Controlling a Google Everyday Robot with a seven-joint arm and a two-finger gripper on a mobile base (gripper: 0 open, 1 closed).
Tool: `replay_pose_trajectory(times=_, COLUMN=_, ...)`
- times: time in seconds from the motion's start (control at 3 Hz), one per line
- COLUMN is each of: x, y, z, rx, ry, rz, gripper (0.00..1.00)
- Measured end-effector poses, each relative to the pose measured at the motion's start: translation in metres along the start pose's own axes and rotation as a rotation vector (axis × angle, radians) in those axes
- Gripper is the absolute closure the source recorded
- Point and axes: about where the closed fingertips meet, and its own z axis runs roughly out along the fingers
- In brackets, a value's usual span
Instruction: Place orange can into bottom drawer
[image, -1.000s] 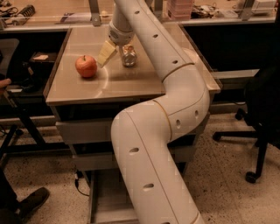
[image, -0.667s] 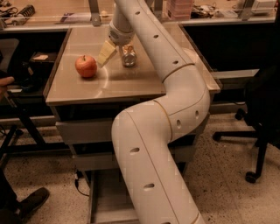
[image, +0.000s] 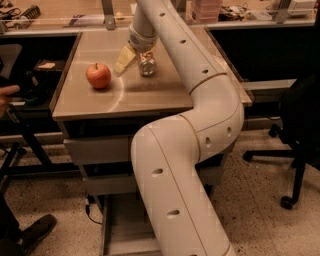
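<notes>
The orange can (image: 147, 64) lies on its side on the cabinet top (image: 125, 95), toward its back middle. My gripper (image: 136, 61) reaches down onto it from above, at the end of the long white arm. It is open: one pale yellow finger (image: 123, 60) slants out to the can's left with a gap between them, and the other finger is hidden behind the wrist. The bottom drawer (image: 118, 226) is pulled out near the floor. Its shallow grey tray shows left of the arm's lower link, which covers its right part.
A red apple (image: 98, 75) sits on the cabinet top left of the can. Two shut grey drawers (image: 95, 150) are below the top. A black office chair (image: 300, 125) stands at right, and a person's hand (image: 7, 95) and shoe (image: 30, 231) are at left.
</notes>
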Motion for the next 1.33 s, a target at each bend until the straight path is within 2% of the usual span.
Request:
replay_pose_trajectory(times=1.0, x=0.006, y=-0.005, z=0.001, rx=0.013, ry=0.018, rz=0.007, gripper=0.0)
replay_pose_trajectory(times=1.33, x=0.011, y=-0.001, z=0.011, rx=-0.006, ry=0.041, rz=-0.001, gripper=0.0)
